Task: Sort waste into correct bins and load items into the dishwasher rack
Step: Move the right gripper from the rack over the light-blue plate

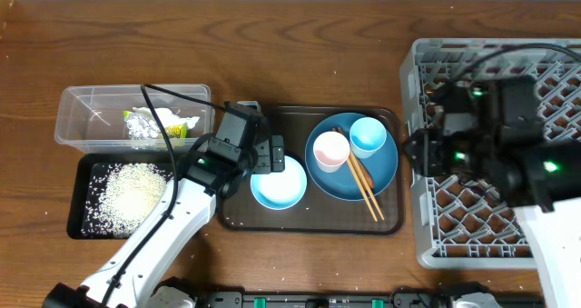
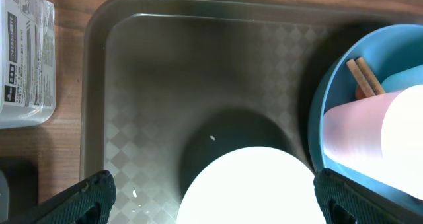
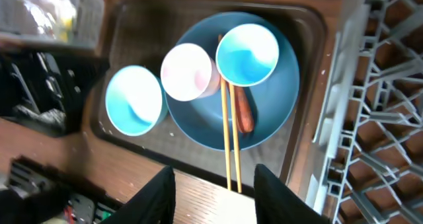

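On the blue plate [image 1: 377, 172] stand a white cup with pink inside [image 1: 330, 150] and a pale blue cup [image 1: 368, 137], with brown chopsticks [image 1: 365, 183] beside them. An orange-brown piece [image 3: 243, 115] lies on the plate. The white-blue bowl [image 1: 279, 183] sits left of the plate. My left gripper [image 2: 213, 179] is open, its fingers either side of the bowl [image 2: 244, 187] just above it. My right gripper [image 3: 215, 187] hangs high near the grey rack's [image 1: 495, 244] left wall, jaws apart with nothing between them. The clear tub [image 1: 86, 117] holds the foil wrapper [image 1: 145, 124] and tissue. Rice [image 1: 132, 188] lies in the black tray [image 1: 86, 222].
The plate and bowl rest on a dark brown serving tray [image 1: 309, 219] in the middle of the wooden table. The rack [image 3: 377, 105] fills the right side. My left arm [image 1: 159, 240] crosses the table's front left.
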Available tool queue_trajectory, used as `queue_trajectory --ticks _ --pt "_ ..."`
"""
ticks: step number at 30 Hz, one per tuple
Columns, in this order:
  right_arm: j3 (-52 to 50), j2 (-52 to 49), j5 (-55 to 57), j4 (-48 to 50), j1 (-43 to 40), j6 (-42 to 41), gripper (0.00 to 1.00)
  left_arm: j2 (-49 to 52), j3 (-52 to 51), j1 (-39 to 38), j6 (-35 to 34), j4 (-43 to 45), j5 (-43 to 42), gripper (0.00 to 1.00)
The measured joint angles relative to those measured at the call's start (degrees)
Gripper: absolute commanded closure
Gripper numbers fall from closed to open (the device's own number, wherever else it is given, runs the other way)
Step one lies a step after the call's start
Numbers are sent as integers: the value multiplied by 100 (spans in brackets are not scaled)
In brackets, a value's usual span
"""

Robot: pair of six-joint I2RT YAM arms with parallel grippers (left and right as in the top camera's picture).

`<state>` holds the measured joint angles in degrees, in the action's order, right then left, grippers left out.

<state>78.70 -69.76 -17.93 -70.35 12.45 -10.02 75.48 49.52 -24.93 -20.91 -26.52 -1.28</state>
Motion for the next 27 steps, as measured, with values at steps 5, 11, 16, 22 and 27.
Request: queue_trajectory --ticks 5,11,16,22,27 --pt "2 -514 435 175 501 4 78 0 0 0 0 0 201 1" --pt "0 -1180 986 452 837 -22 78 0 0 0 0 -2 494 0" --pt "2 -1692 1182 660 975 -85 75 0 0 0 2 0 579 1" --pt "2 -2337 1027 1237 1499 -219 73 0 0 0 13 -2 601 1" --pt "2 -2763 970 1580 1921 -341 72 0 0 0 13 0 603 1"
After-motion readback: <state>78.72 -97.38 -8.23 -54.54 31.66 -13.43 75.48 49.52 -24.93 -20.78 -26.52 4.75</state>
